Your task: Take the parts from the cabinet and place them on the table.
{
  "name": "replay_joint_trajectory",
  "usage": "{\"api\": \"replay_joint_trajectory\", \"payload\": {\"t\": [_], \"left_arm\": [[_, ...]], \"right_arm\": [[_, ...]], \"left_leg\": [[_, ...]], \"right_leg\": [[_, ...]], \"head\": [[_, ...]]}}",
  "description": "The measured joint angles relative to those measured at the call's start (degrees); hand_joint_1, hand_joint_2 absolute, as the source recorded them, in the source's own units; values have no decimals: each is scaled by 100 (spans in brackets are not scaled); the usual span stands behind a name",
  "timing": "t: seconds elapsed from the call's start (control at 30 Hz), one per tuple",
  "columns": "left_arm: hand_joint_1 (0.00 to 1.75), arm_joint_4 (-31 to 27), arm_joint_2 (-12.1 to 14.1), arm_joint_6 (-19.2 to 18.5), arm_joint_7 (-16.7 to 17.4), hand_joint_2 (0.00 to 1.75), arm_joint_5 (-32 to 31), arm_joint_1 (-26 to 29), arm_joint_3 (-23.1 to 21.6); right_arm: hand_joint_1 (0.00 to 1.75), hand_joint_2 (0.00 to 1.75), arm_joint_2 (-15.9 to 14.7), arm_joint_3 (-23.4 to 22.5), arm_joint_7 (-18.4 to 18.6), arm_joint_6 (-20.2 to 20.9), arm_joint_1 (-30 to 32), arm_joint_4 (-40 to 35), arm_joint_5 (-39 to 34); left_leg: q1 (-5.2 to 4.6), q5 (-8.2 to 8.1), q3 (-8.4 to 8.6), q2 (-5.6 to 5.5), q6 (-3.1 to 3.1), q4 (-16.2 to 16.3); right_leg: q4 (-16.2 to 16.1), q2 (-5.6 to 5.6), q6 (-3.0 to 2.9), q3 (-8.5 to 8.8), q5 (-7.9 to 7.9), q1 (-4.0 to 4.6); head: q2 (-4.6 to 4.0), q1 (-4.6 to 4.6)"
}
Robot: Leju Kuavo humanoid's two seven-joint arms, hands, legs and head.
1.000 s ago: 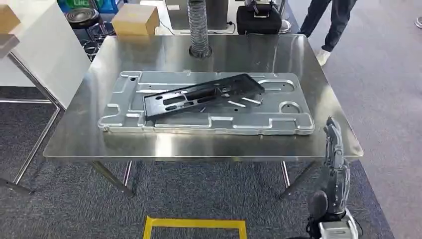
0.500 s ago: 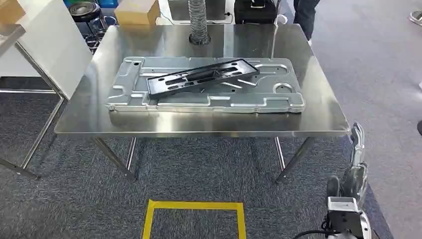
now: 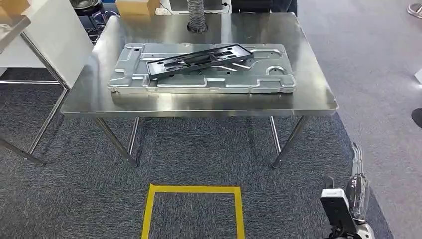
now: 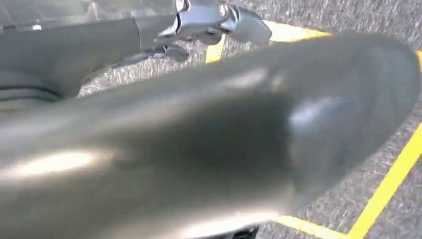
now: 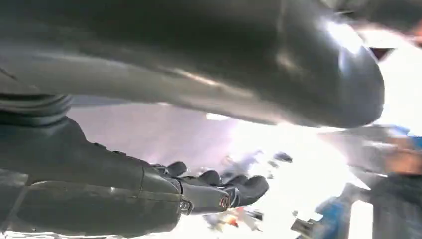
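A large stamped silver metal plate [image 3: 149,82] lies flat on the steel table [image 3: 199,103]. A long black slotted bracket [image 3: 199,59] rests slantwise on top of it. My right hand [image 3: 357,181] hangs low at the right, well in front of the table and below its edge. Its fingers are stretched out and hold nothing. In the right wrist view the right hand [image 5: 209,191] reaches into bare air with its dark fingers extended. In the left wrist view my left hand [image 4: 199,149] hangs over the carpet, its thumb blurred and close, with nothing in it.
A yellow tape square [image 3: 193,189] marks the carpet in front of the table. A white stand on slanted metal legs [image 3: 45,35] is at the left. A ribbed grey hose [image 3: 196,15] stands on the back part of the table, and behind the table is a cardboard box [image 3: 134,6]. A dark shoe [image 3: 417,117] shows at the right edge.
The whole picture has shifted: the camera has drawn back from the table, which now sits higher and smaller. My right hand has sunk lower. The parts on the table have not moved.
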Motion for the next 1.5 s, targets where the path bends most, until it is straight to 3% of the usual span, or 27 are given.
{"api": "replay_joint_trajectory", "payload": {"t": [0.07,0.13,0.17,0.23,0.3,0.33,0.37,0.4,0.5,0.53,0.57,0.63,0.67,0.7,0.73,0.8,0.83,0.9,0.93,1.0,1.07,1.17,1.2,1.27,1.33,1.4,1.5], "left_arm": [[0,13,-2,-2,24,0,0,17,-33],[0,15,5,-2,31,0,-2,4,-57],[0,17,7,-2,33,0,-2,-2,-74],[0,17,7,-9,59,0,-2,-3,-116],[0,17,7,-24,83,0,0,-11,-136],[0,17,7,-24,101,0,-2,-27,-140],[0,17,40,-24,114,0,-2,-40,-142],[0,17,15,-35,116,0,0,-41,-146],[0,22,24,-39,138,0,0,-28,-192],[0,22,5,-42,142,0,0,-25,-208],[0,22,0,-44,146,0,0,-25,-227],[0,22,-9,-55,151,0,-2,-24,-249],[0,22,-13,-72,149,0,0,-28,-262],[0,22,-13,-88,149,0,0,-39,-271],[0,22,-17,-105,146,0,0,-46,-275],[0,22,-26,-114,144,0,0,-56,-286],[0,22,-28,-118,144,0,-2,-58,-295],[0,22,-19,-118,146,0,0,-69,-319],[0,22,-17,-122,142,0,0,-74,-328],[0,22,-17,-127,142,0,0,-74,-337],[0,24,-20,-133,142,0,0,-56,-378],[0,24,-30,-136,142,0,0,-51,-402],[0,24,-33,-136,142,0,0,-52,-409],[0,24,-35,-136,142,0,0,-52,-411],[0,24,-37,-136,142,0,0,-64,-411],[0,24,-33,-144,133,0,0,-100,-413],[0,24,-35,-153,127,0,0,-107,-417]], "right_arm": [[0,0,97,-341,-77,136,-125,589,191],[0,0,154,-623,-145,320,-197,1144,274],[0,0,171,-750,-167,403,-256,1431,300],[0,0,193,-1139,-166,619,-518,2415,460],[0,0,164,-1633,-46,717,-698,3554,624],[0,0,112,-1884,13,728,-787,4188,679],[0,0,84,-2118,116,763,-870,4673,698],[0,0,18,-2278,355,836,-945,5099,696],[0,0,-39,-2850,1901,1262,-1166,6314,576],[0,0,-85,-3023,2108,1296,-1186,6604,558],[0,0,-72,-3134,2201,1316,-1181,6831,556],[0,0,-76,-3291,2495,1436,-1256,7216,577],[0,0,-80,-3352,2659,1536,-1306,7378,617],[0,0,-80,-3390,2767,1629,-1340,7484,663],[0,0,-80,-3405,2865,1716,-1361,7593,705],[0,0,-80,-3420,2968,1854,-1395,7752,774],[0,0,-78,-3429,2988,1896,-1421,7810,797],[0,0,-63,-3437,3018,1970,-1483,7919,840],[0,0,-56,-3446,3049,2022,-1493,7967,871],[0,0,-50,-3451,3117,2064,-1499,8039,930],[0,0,-37,-3453,3219,2116,-1509,8096,993],[0,0,-37,-3453,3269,2116,-1506,8140,1039],[0,0,-37,-3453,3274,2116,-1508,8161,1039],[0,0,-37,-3453,3280,2116,-1508,8173,1041],[0,0,-37,-3453,3287,2116,-1508,8190,1043],[0,0,-21,-3453,3313,2160,-1522,8212,1052],[0,0,-19,-3470,3302,2261,-1530,8223,1048]], "left_leg": [[43,-515,-125,-6,-63,269],[52,-1228,-285,-5,-114,1041],[52,-1418,-342,-5,-124,1453],[50,-1184,-209,-6,-99,1737],[24,-743,292,-8,-15,1219],[-1,-705,717,-93,71,675],[-49,-906,1120,-297,185,123],[-40,-1012,1295,-278,179,-275],[-86,-925,1177,-164,202,-375],[3,-816,1147,-94,219,-459],[-7,-750,1083,-70,252,-470],[-9,-645,908,6,278,-430],[-9,-589,813,50,270,-397],[-4,-528,692,71,252,-351],[9,-484,579,94,233,-308],[44,-396,348,107,175,-183],[61,-363,244,107,136,-112],[48,-310,82,119,57,27],[48,-226,61,117,19,14],[63,-127,44,114,-39,-19],[86,-387,-30,73,-101,103],[95,-1324,-315,27,-138,1333],[95,-1443,-372,25,-136,1727],[94,-1165,-126,22,-96,1675],[81,-807,504,17,-17,835],[17,-962,1162,-10,89,-175],[-21,-955,1134,-9,106,-291]], "right_leg": [[-3,-27,-74,-139,140,-17],[0,-38,-106,-302,269,-6],[12,-38,-108,-399,337,4],[39,-35,-106,-593,473,30],[80,-44,-90,-743,561,67],[92,-11,-73,-799,615,76],[101,-27,-40,-837,654,87],[102,-22,-23,-865,725,63],[13,80,64,-962,966,42],[41,96,83,-998,910,42],[179,93,119,-1065,626,34],[972,85,173,-1284,-138,-6],[1450,84,209,-1387,-388,-23],[1823,80,242,-1426,-415,-43],[1934,76,270,-1364,-259,-69],[1487,72,323,-907,214,-127],[1016,69,349,-551,280,-152],[28,86,335,73,-94,-120],[14,73,245,16,-108,-112],[33,73,177,-32,-47,-75],[-5,30,39,-111,69,-110],[3,12,-33,-286,221,-67],[17,12,-36,-368,278,-49],[55,14,-32,-523,373,-27],[88,24,-15,-645,452,-11],[116,28,35,-705,532,18],[73,16,153,-760,696,-26]], "head": [[0,-17],[0,-11],[0,-11],[0,-13],[0,-15],[0,-13],[0,0],[0,-13],[0,-15],[0,-8],[0,5],[0,20],[0,18],[0,18],[0,16],[0,11],[0,15],[0,5],[0,9],[0,11],[0,7],[0,9],[0,9],[0,9],[0,9],[0,9],[0,11]]}}
